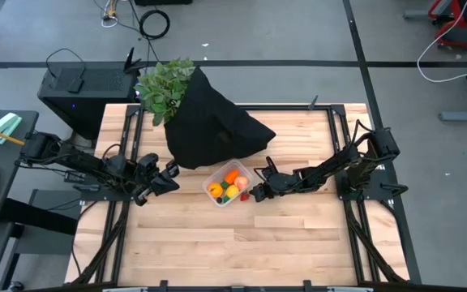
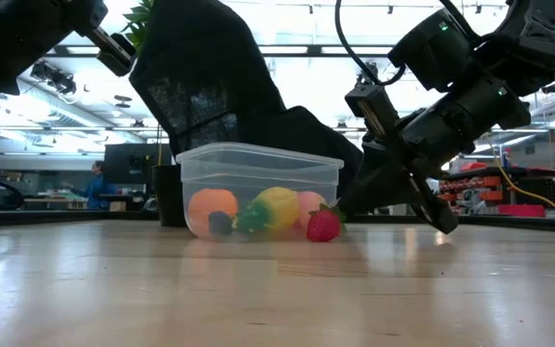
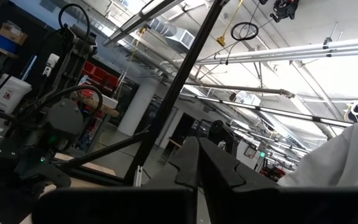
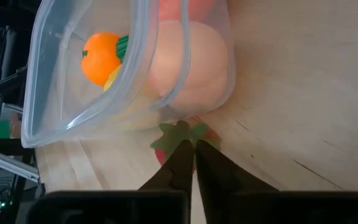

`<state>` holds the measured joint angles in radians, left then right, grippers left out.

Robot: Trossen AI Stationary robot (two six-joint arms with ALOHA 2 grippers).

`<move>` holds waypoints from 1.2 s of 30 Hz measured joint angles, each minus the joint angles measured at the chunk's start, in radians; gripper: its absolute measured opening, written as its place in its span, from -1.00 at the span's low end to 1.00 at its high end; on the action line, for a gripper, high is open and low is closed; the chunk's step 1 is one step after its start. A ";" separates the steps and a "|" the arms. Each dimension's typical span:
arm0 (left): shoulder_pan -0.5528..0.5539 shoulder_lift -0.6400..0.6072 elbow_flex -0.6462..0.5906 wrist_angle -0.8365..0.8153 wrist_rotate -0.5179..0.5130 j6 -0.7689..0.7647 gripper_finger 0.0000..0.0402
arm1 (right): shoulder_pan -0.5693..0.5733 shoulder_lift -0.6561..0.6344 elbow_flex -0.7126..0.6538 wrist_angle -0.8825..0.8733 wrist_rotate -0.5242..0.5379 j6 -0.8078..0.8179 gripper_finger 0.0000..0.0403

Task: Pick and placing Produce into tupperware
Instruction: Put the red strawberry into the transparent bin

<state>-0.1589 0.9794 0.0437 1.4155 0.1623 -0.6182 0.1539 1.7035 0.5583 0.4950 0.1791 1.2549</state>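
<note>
The clear tupperware [image 1: 229, 185] stands on the wooden table and holds several toy pieces: an orange ball [image 4: 99, 56], a pink fruit [image 4: 194, 74] and a yellow piece [image 2: 276, 207]. A small red berry with a green leafy top [image 2: 323, 225] lies on the table against the tupperware's outer wall, on its right side. My right gripper [image 4: 191, 149] slants down onto it from the right, shut. My left gripper [image 3: 197, 163] is shut on nothing, raised left of the tupperware and pointing up into the room. My right gripper has its two fingertips closed together at the berry's green leafy top [image 4: 180, 132]. The fingers slant down from the table's right side. Red flesh [image 4: 159, 155] shows beside them. The berry lies on the table, touching the tupperware's wall; the fingers hide how much of it is pinched.
A black cloth heap [image 1: 213, 126] lies just behind the tupperware, with a leafy green plant [image 1: 164, 85] at its far left. Bare wooden table [image 1: 242, 251] stretches toward the near edge. Dark frame rails [image 1: 124, 146] run along the table's left and right sides.
</note>
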 joint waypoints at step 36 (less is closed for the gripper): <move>0.000 0.000 0.000 -0.001 0.000 0.000 -0.91 | 0.046 -0.001 0.476 -0.337 0.060 -0.302 -1.00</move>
<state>-0.1593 0.9794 0.0437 1.4149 0.1623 -0.6182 0.2000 1.7023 1.0341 0.1577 0.2391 0.9525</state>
